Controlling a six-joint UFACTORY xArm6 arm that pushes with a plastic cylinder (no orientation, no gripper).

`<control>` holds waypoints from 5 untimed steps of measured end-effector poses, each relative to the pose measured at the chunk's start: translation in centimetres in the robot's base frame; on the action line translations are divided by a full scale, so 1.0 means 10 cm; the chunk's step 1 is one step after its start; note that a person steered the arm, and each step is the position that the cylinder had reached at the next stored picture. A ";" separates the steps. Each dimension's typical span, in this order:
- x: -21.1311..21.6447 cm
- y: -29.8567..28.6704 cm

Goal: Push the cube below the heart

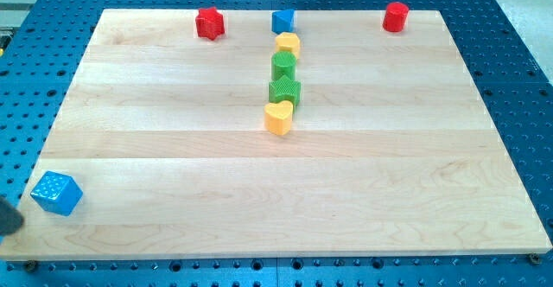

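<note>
Camera view shows my tip (19, 211) at the near left edge, just left of the blue cube (57, 193); whether they touch I cannot tell, and it has no pincer. Well apart, the yellow heart (278, 117) ends a centre column of blocks.

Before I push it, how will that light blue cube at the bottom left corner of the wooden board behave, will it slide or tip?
The light blue cube looks low and flat-bottomed, so it should slide rather than roll. The wooden board looks smooth, so probably little drag. My tip seems beside one corner, so an off-centre push may spin it.
</note>
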State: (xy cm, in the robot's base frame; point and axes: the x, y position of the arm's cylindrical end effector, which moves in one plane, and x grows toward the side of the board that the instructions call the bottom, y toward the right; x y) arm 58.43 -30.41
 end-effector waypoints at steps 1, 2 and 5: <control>-0.25 0.45; -0.41 1.40; 0.12 1.78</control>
State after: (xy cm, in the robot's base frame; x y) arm 59.64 -12.59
